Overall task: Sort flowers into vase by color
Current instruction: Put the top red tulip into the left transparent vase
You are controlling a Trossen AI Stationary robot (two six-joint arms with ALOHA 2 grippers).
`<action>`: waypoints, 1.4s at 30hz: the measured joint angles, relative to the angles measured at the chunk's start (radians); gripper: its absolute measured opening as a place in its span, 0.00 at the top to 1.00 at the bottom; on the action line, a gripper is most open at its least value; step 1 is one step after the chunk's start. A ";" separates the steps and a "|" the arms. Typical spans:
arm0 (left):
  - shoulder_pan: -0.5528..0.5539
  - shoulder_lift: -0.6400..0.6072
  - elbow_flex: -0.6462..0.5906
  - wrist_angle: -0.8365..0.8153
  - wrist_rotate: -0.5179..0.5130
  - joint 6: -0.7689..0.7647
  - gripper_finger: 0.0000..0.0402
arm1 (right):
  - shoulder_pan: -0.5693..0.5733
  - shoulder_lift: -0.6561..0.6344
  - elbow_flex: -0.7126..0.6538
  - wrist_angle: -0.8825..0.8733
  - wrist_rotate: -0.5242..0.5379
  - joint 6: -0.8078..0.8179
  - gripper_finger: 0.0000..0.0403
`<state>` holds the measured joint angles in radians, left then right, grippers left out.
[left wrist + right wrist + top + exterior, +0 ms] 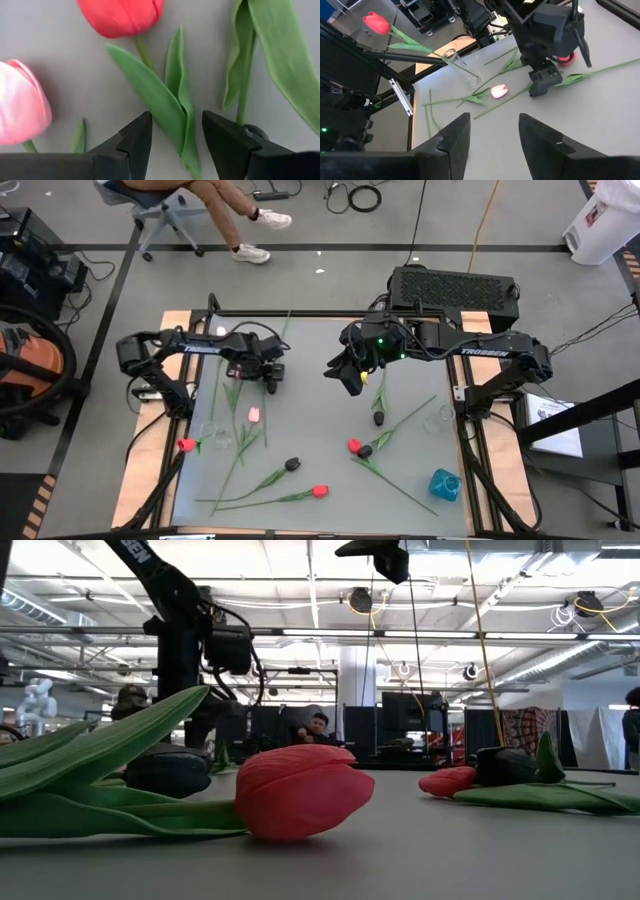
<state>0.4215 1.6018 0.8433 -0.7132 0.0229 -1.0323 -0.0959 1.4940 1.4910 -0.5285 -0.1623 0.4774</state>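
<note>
Grey tabletop [300, 435] under you, operator, and tulips scattered all across it. Your left arm reaches in from the left side, and its gripper [176, 137] hangs low over the left half of the table with its fingers parted and nothing between them but air. Right under that gap you have a pair of green leaves [167, 95] running up to a red tulip head [120, 16] just ahead of the fingertips. Off to one side of the same fingers lies a pink tulip head [22, 102], close but not touched.

Your right arm comes in from the right side, its gripper [490, 132] held up over the middle of the table, fingers apart, holding nothing. It looks across at the left gripper and the pink tulip on the table near it.

From above, a black-headed tulip [379, 417] lies just below the right gripper. A red head and a black head [359, 448] sit together further towards the near edge. Another black one [292, 465] and a red one [319, 491] lie along the front. One red tulip [186, 445] stands with its stem in a clear glass vase [212, 435] lying tipped at the left edge.
</note>
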 joint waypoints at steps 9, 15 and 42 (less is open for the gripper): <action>-0.012 0.014 0.000 -0.001 -0.006 0.000 0.55 | 0.000 0.000 0.000 0.000 0.000 0.008 0.60; -0.012 0.014 0.000 -0.001 -0.006 0.000 0.55 | 0.000 0.000 0.000 0.000 0.005 0.005 0.60; -0.012 0.014 0.001 0.001 0.036 0.021 0.92 | 0.000 0.000 0.000 0.000 0.004 -0.004 0.60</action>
<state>0.4091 1.6161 0.8440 -0.7120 0.0586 -1.0111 -0.0959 1.4940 1.4908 -0.5285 -0.1581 0.4736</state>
